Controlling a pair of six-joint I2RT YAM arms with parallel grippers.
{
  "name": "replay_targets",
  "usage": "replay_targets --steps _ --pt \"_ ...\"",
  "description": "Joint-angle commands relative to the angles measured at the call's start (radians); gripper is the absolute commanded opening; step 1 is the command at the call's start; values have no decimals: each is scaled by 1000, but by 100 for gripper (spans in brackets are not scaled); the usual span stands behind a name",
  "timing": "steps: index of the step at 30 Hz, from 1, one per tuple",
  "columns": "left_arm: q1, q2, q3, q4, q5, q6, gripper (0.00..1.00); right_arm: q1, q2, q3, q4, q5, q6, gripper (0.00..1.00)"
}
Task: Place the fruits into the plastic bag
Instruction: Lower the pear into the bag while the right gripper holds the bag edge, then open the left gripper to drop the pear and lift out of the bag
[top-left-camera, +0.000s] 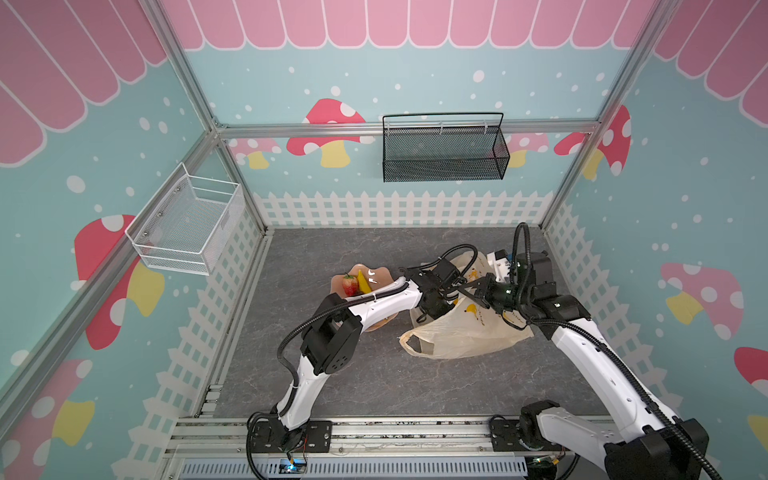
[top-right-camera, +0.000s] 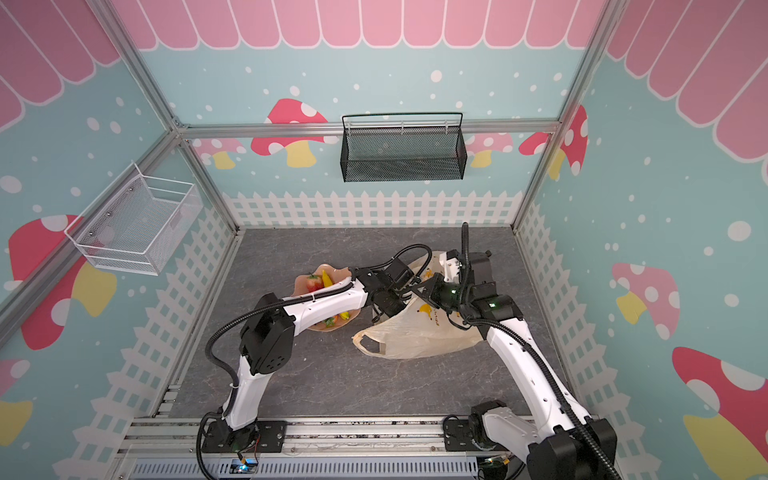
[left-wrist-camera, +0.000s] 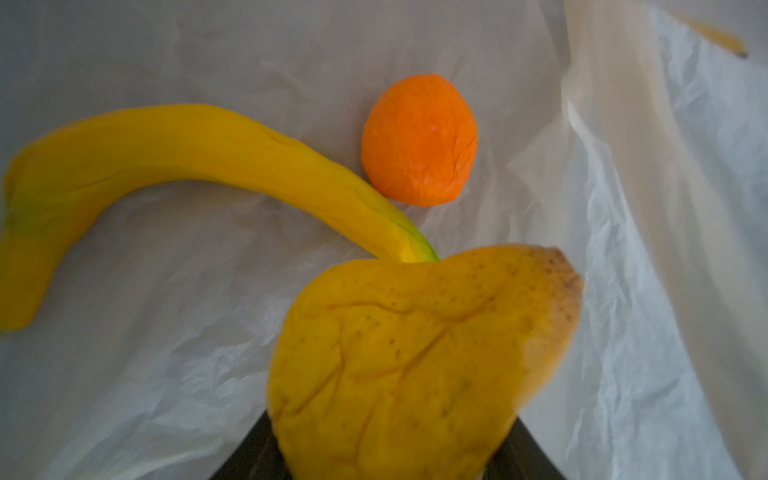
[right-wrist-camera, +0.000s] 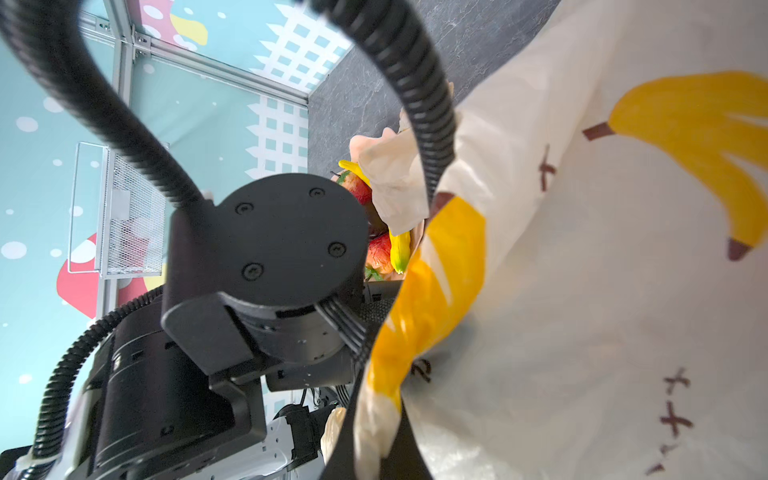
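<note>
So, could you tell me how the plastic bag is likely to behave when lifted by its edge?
The plastic bag looks thin and creased all over, so it will probably sag and fold rather than hold shape. It seems very light, so a nudge may well slide it. The round orange inside would likely roll as the film shifts.

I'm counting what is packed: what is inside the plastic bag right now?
Inside the plastic bag lie a banana and an orange, plus a pear held in the left gripper. Anything under the pear is hidden.
</note>
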Motion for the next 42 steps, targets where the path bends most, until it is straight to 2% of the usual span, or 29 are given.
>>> replay_targets --steps 1,8,15,21,22,23,30,42 --pt "-24 37 53 55 54 -89 44 5 -16 -15 21 -19 13 0" --pt "-33 85 103 96 94 -190 47 6 -17 -24 31 -26 13 0" --pt "-38 76 69 163 179 -238 70 6 -24 -33 30 -26 11 0" --pt "-36 29 12 192 184 -251 77 5 -27 -38 31 -19 9 0" --pt "-35 19 1 194 180 -254 94 5 -28 -39 31 -18 8 0" --pt "-32 10 -9 195 175 -256 99 5 -29 -38 29 -16 8 0" --pt "5 -76 -123 246 157 -300 99 6 -19 -32 38 -26 2 0" --pt "63 -242 -283 253 71 -306 99 7 38 20 51 -49 -32 0"
